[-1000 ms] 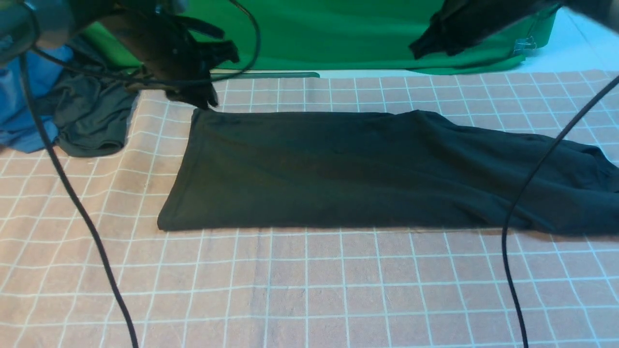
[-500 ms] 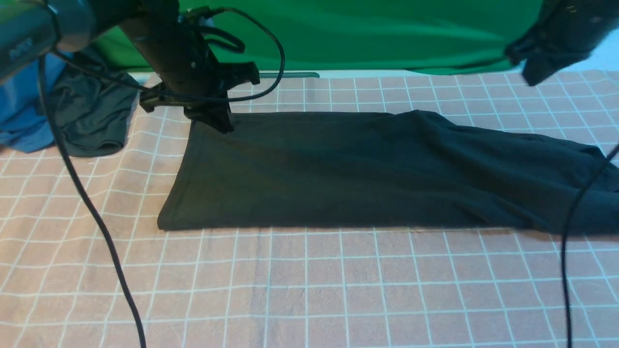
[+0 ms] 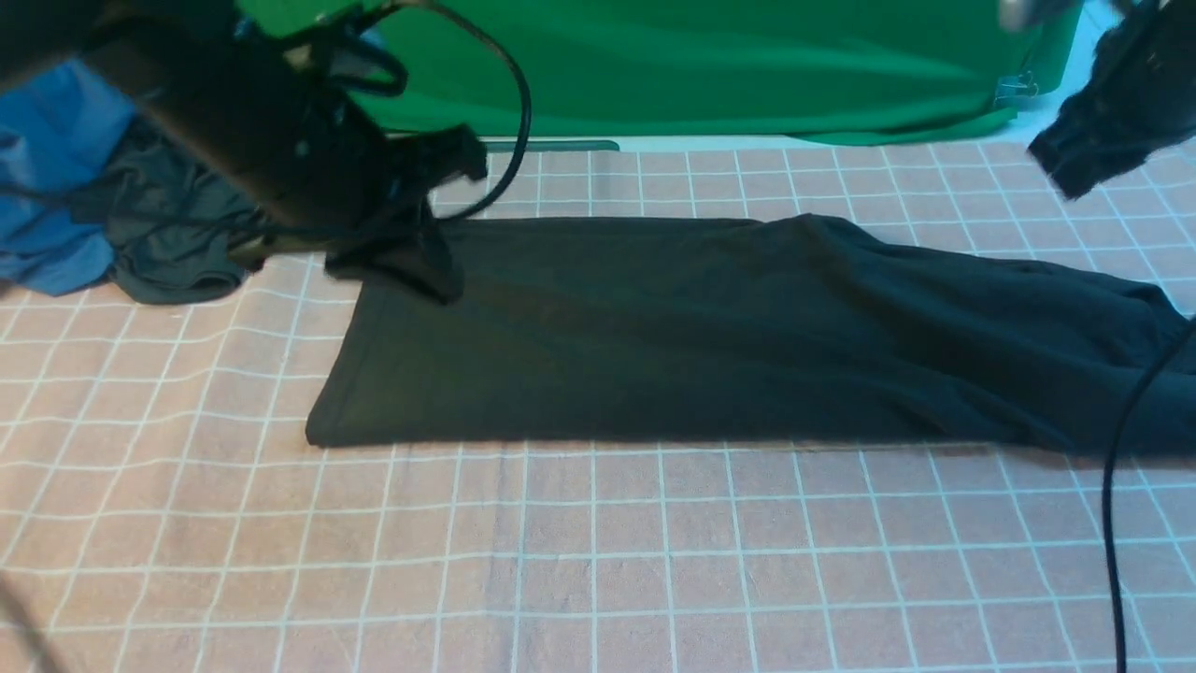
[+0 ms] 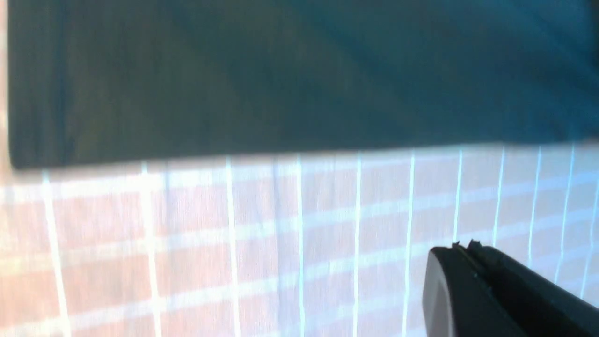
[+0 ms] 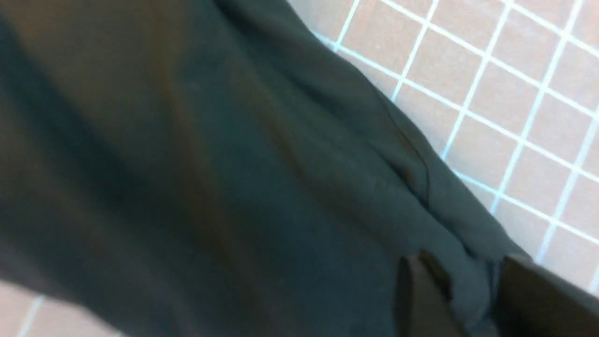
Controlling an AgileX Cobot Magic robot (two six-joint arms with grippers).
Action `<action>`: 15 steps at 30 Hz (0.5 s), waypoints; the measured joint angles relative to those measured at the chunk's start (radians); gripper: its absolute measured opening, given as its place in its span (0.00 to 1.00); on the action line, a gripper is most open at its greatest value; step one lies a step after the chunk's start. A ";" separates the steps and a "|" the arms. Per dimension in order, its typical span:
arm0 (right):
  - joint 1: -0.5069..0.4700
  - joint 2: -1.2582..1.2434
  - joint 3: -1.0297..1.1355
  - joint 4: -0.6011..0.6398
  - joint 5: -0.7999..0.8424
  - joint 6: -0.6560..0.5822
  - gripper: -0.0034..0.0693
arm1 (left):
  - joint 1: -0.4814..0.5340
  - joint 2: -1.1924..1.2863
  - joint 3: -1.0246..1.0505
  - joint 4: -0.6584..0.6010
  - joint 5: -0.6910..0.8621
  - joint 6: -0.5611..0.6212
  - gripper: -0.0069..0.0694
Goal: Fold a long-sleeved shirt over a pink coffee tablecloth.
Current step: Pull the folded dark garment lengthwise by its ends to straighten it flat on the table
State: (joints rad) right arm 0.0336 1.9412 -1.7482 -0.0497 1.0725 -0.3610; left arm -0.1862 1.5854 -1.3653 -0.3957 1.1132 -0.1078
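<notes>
The long-sleeved shirt point(image 3: 710, 327) lies as a long black strip across the pink coffee tablecloth point(image 3: 598, 561), its right end rumpled. My left gripper point(image 3: 425, 271) hangs blurred over the shirt's far left corner and hides it. In the left wrist view that gripper point(image 4: 463, 245) is shut with nothing between its jaws, over the tablecloth point(image 4: 234, 243) beside the shirt point(image 4: 281, 75). My right gripper point(image 3: 1065, 168) is a blur high at the far right, off the shirt. In the right wrist view it point(image 5: 468, 267) stands open, with shirt fabric point(image 5: 210, 164) showing behind the gap.
A bright green cloth point(image 3: 701, 65) runs along the back. A dark grey-green garment point(image 3: 177, 224) and a blue garment point(image 3: 56, 187) are heaped at the far left. A black cable point(image 3: 1112, 486) hangs at the right, and another loops by the left arm point(image 3: 519, 121).
My left gripper has come up and nearer, over the shirt's far left corner. My right gripper has swung from above the green cloth to the far right and opened. The shirt has not moved.
</notes>
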 joint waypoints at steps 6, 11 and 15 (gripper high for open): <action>-0.062 0.160 0.001 -0.003 -0.010 -0.003 0.57 | -0.048 -0.182 0.204 -0.005 -0.072 0.000 0.11; -0.099 0.203 0.002 -0.005 -0.043 0.013 0.57 | -0.052 -0.267 0.315 -0.010 -0.131 -0.012 0.11; -0.102 0.203 0.002 -0.002 -0.081 0.014 0.57 | -0.053 -0.291 0.363 -0.010 -0.186 -0.012 0.11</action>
State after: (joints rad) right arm -0.0683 2.1444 -1.7461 -0.0517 0.9918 -0.3466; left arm -0.2389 1.2948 -1.0020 -0.4059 0.9269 -0.1202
